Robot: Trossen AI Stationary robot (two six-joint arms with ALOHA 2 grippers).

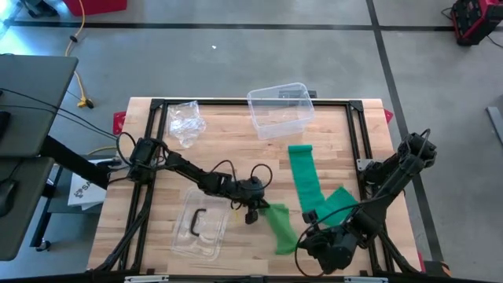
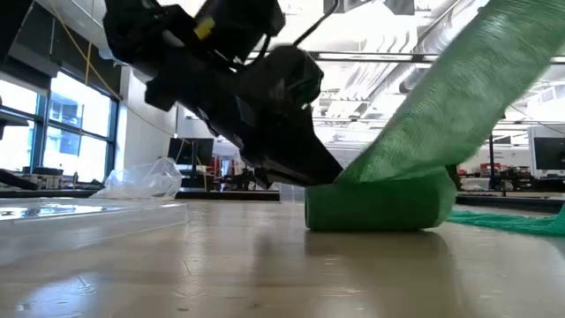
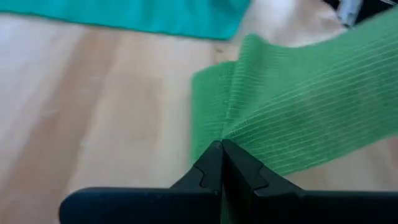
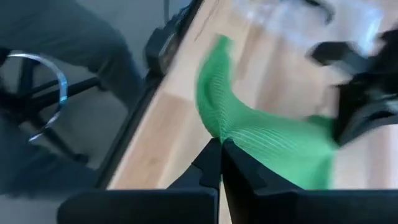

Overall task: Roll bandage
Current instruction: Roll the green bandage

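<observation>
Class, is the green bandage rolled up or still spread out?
Mostly spread: the green bandage is held as a strip between the two grippers, only its left end folded over.

Bandage (image 1: 305, 182): long green strip of ribbed, stretchy fabric, mostly unrolled
Separate teal strip: lies flat on the wooden table, running from below the clear bin toward the near right
Middle stretch: runs between the two grippers
Left end (image 1: 280, 226): doubled over into a fold held in the left gripper, low at the table
Low view: the fold (image 2: 380, 205) sits on the wood, with the strip rising up from it to the right, taut and off the table
Texture (image 3: 298, 118): fine parallel ribs across its width
</observation>
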